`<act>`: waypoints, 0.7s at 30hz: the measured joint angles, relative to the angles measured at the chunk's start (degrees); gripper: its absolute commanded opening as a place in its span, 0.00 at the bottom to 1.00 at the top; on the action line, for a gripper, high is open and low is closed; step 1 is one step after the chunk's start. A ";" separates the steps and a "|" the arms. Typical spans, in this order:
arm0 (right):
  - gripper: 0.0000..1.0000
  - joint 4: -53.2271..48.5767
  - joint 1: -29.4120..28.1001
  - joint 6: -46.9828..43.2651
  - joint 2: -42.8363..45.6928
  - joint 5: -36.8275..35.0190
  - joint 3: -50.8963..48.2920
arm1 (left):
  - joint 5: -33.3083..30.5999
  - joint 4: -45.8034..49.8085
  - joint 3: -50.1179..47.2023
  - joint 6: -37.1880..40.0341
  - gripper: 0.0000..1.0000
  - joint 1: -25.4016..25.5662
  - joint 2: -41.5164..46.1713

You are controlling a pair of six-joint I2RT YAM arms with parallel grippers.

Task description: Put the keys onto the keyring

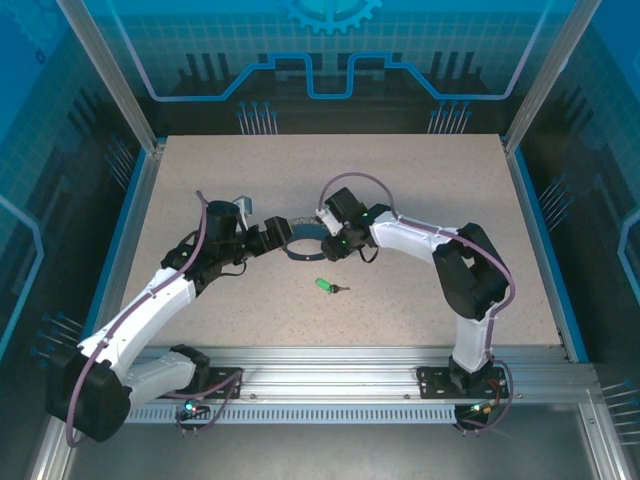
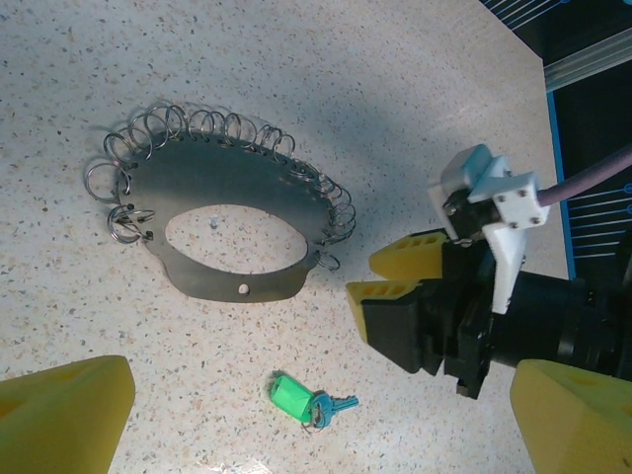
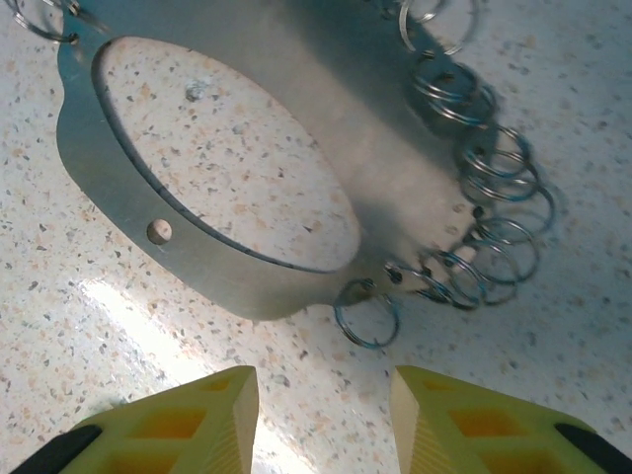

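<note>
The left hand (image 1: 271, 238), fingers spread wide and empty, sits just beside the left edge of the keyring (image 2: 232, 188), which lies flat on the tabletop (image 1: 430, 200) with small wire rings (image 2: 197, 123) strung along its far rim. The green key (image 2: 296, 398) lies loose nearer the arms, apart from the keyring, so the task looks unstarted: the key is yet to be lifted and threaded on. The right hand (image 3: 321, 395) hovers at the keyring's right edge, fingers partly apart, gripping nothing.
</note>
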State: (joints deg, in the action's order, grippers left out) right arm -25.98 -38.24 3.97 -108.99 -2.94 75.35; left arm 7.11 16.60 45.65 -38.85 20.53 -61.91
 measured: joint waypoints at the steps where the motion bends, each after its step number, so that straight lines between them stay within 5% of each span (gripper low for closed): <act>1: 0.41 -0.07 -0.33 -0.48 -0.59 -0.31 0.33 | -0.02 0.07 0.00 0.00 0.99 0.00 0.00; 21: 0.34 -1.27 -0.68 -4.83 -5.16 -4.63 3.26 | 0.07 0.26 0.00 0.00 0.99 0.00 0.02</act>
State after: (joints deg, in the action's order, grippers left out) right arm -27.24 -38.92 -0.86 -114.15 -7.57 78.61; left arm 7.18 16.86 45.65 -38.85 20.53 -61.89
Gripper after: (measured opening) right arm 0.351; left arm 0.991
